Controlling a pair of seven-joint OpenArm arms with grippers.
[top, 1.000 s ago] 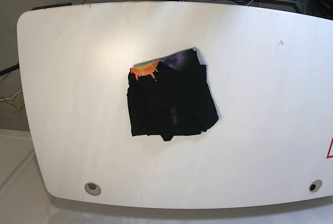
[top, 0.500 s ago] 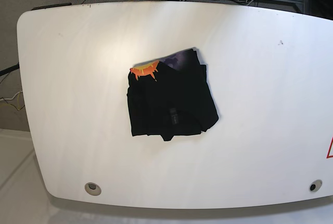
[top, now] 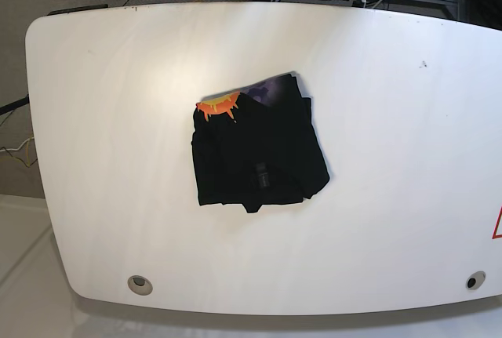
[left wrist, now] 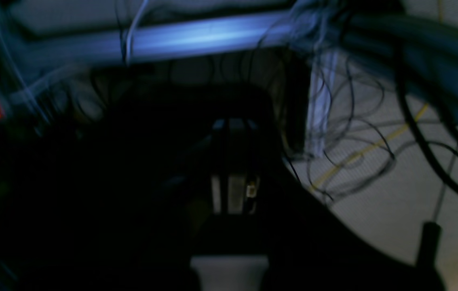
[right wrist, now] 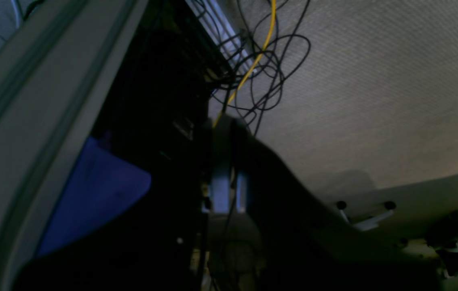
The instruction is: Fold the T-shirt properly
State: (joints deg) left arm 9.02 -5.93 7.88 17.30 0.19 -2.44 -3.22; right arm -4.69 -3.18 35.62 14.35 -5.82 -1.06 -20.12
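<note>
Now the folded T-shirt (top: 257, 150) lies mid-desk (top: 102, 142), a near-square bundle, long axis slightly near-to-far, orange print (top: 217, 106) at its far-left corner. Both arms' fingers, off the desk, are closed on nothing.

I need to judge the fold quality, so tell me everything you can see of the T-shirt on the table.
The T-shirt is black cloth, folded into a compact, roughly square bundle lying flat near the middle of the white table. An orange-yellow jagged print shows at its top left edge, with a purplish patch beside it along the top. The edges are slightly uneven, and a small flap pokes out at the bottom. Only the table touches it; no pincer is near.
</note>
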